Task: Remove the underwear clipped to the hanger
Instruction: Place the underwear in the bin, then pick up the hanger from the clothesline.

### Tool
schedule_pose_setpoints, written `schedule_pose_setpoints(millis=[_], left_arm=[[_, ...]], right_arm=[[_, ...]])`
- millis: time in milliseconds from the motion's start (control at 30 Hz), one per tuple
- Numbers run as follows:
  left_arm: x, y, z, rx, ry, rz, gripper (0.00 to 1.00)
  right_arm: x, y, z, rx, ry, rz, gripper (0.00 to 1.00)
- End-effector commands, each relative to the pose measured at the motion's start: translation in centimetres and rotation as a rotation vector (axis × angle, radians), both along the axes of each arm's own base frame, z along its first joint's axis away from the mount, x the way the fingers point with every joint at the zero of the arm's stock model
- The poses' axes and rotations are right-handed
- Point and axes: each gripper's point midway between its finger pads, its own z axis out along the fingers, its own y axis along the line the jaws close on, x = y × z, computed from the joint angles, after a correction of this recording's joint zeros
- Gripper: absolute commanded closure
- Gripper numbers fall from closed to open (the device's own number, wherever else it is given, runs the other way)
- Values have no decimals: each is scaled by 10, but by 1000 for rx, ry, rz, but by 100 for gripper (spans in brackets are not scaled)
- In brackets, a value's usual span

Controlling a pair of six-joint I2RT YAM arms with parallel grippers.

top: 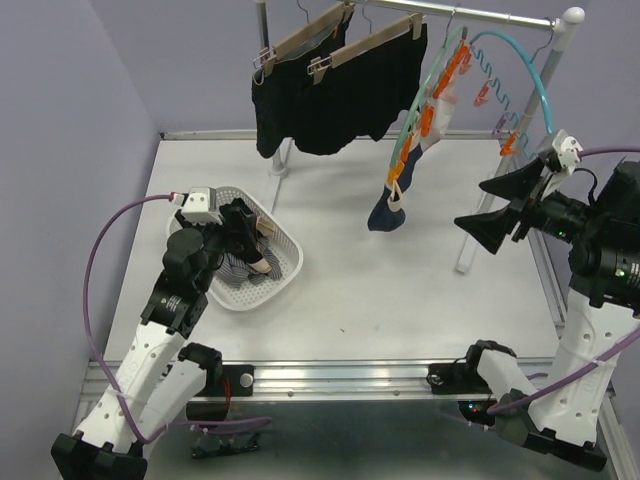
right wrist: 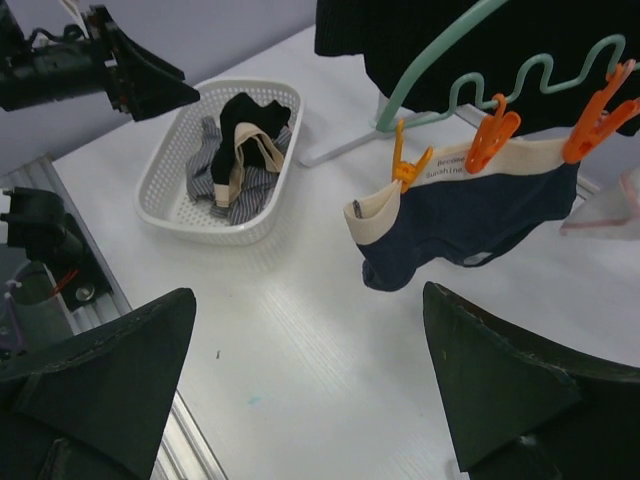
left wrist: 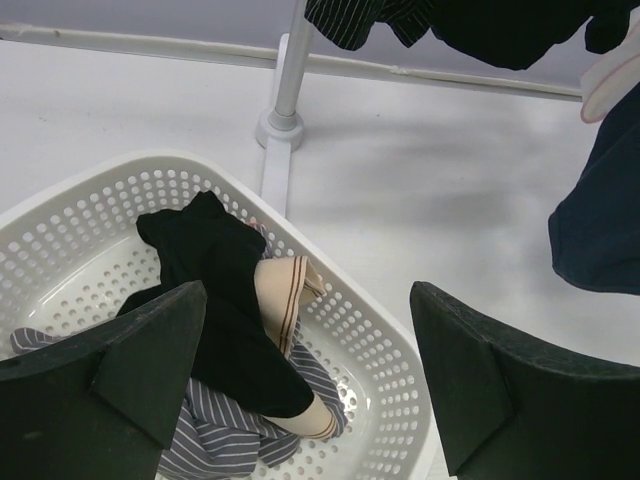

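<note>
The right end effector (right wrist: pixel 308 295) gapes wide, empty, near the navy underwear (right wrist: pixel 470 215), which is pinned by orange clips (right wrist: pixel 492 135) to the teal hanger (right wrist: pixel 430 60). The left end effector (left wrist: pixel 308 290), equally wide and empty, hangs over the white basket (left wrist: pixel 370 350) on the tabletop (left wrist: pixel 450 200). The basket holds a black piece (left wrist: pixel 220 260) and a striped piece (left wrist: pixel 220 440).

The basket (left wrist: pixel 370 340) is white perforated plastic, slightly glossy. The navy underwear (right wrist: pixel 470 215) is soft matt cloth, and the pegs (right wrist: pixel 493 135) are shiny orange plastic. The hangers (top: pixel 370 42) holding the black garments look wooden, the rail (top: pixel 480 14) is polished metal, and the table (top: pixel 400 290) is matt white.
</note>
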Motion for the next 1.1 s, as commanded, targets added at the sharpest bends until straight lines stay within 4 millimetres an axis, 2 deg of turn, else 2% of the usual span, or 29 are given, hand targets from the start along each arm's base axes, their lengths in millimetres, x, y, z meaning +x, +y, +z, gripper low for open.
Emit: schedule_pose_setpoints(millis=[0,33,100,167,333,600,833,933,1067], left_arm=[[1,-3,9,-9,-46,-17,5],[1,-3,9,-9,-46,-20,5],[1,-4,9,-11,-47,-23,5],[0,-4,9,-12,-48,-26,5],[0,-5,12,-15,-65,-33,5],[0,-10,11,-14,-60,-56,5],[1,-9,10,-12,-59,-53,5],[1,-8,10,-10,-61,-50,5],[1,-7,9,-4,-59,-44,5]], right_arm=[[3,8,56,129,-52,39,0],[7,7,62,114,-94,50,0],[13,7,75,162,-71,62,0],[25,4,78,196,-28,58,0],[44,-5,89,212,-46,8,0],[73,-14,87,255,12,-32,0],[97,3,85,289,57,-27,1],[113,14,80,284,69,-43,2],[131,19,70,278,85,-71,2]])
